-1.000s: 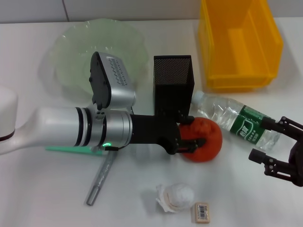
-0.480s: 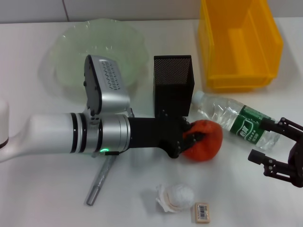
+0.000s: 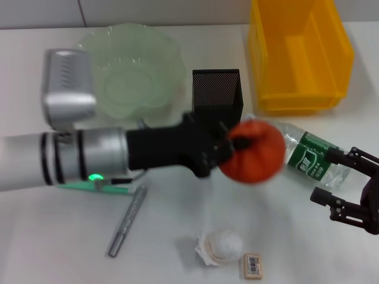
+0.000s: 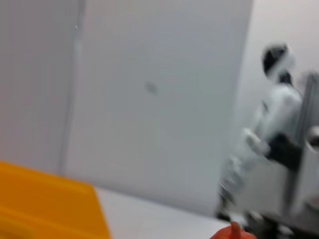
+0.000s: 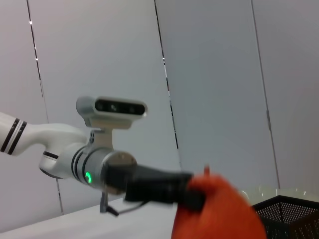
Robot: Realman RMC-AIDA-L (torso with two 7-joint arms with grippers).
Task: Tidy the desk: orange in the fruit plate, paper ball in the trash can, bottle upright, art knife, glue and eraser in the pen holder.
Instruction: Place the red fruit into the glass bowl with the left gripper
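Crowding the white desk are the black mesh pen holder, the pale-green fruit plate behind the arm and the yellow trash can at the far right. The bottle lies on its side near the holder; the paper ball and eraser sit close together at the near edge beside a grey pen. The left gripper clamps the orange, raised before the holder. The right gripper waits spread wide beside the bottle.
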